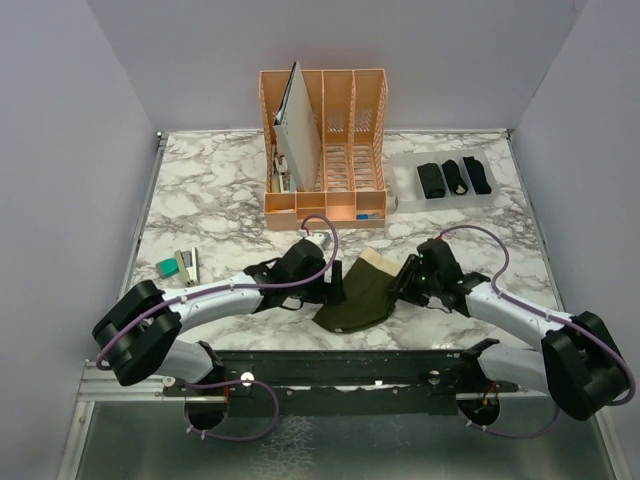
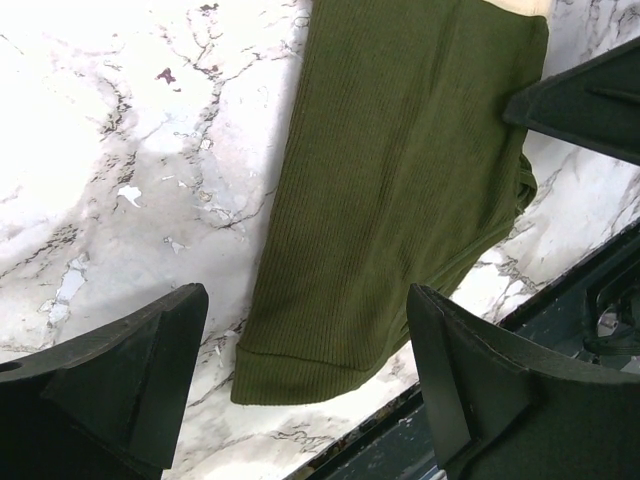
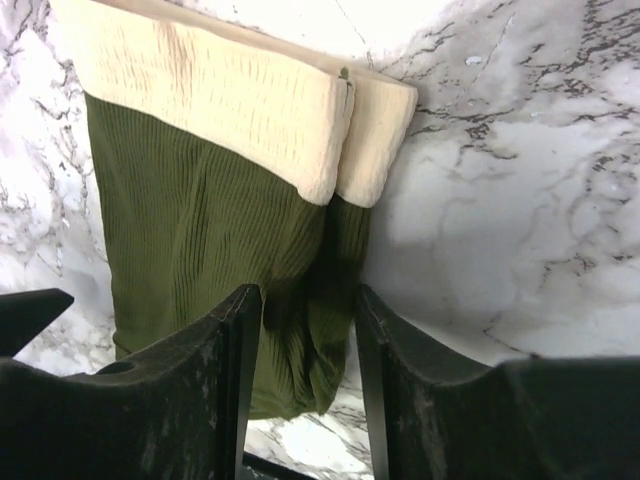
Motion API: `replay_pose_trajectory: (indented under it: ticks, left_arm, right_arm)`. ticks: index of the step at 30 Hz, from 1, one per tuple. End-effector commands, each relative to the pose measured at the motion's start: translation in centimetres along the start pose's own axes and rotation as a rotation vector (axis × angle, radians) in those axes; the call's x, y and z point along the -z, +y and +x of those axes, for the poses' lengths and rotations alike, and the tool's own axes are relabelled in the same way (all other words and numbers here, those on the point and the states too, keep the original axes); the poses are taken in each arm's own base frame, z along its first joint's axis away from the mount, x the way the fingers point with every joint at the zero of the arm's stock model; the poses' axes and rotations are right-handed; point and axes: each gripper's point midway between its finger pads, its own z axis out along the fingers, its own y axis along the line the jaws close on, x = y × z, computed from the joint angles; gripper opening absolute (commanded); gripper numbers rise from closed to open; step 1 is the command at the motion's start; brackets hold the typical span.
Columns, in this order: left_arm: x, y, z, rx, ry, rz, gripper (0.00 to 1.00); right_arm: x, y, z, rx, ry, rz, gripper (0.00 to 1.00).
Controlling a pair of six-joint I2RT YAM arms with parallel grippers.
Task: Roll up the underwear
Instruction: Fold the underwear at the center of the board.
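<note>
Olive-green cloth brief with cream waistband (image 1: 358,300) lies flat at 6 o'clock on the marble table (image 1: 220,200) — left fingers (image 2: 120,385) released wide at its 9 o'clock side; right fingers (image 3: 190,400) straddle its 3 o'clock fold — grip cannot be told

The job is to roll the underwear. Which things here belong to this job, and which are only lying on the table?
Belong to the job:
- olive-green briefs with a cream waistband, not yet rolled
- three black rolled briefs, in the clear tray

Only lying about:
- orange file rack
- teal block
- small white object beside it
</note>
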Motion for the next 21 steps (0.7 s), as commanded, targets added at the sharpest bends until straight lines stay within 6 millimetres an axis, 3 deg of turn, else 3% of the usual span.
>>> replay_pose_trajectory:
  ticks: [1, 7, 12, 15, 21]
  left_arm:
    - [-0.3, 0.5, 0.0, -0.001, 0.008, -0.01, 0.87]
    - [-0.5, 1.0, 0.5, 0.004, 0.021, -0.017, 0.87]
    - [-0.8, 0.8, 1.1, 0.019, 0.033, 0.007, 0.87]
    - [-0.8, 0.5, 1.3, 0.031, 0.034, 0.028, 0.87]
    - [-0.6, 0.5, 0.6, 0.046, -0.002, 0.022, 0.87]
  right_arm:
    - [-0.8, -0.9, 0.5, 0.012, 0.028, 0.033, 0.41]
    - [-0.3, -0.8, -0.6, 0.046, -0.01, 0.056, 0.23]
    - [0.1, -0.1, -1.8, 0.117, -0.037, 0.052, 0.14]
    - [0.0, 0.7, -2.5, 0.172, -0.03, 0.046, 0.01]
    - [0.1, 1.8, -3.8, 0.245, 0.023, 0.105, 0.0]
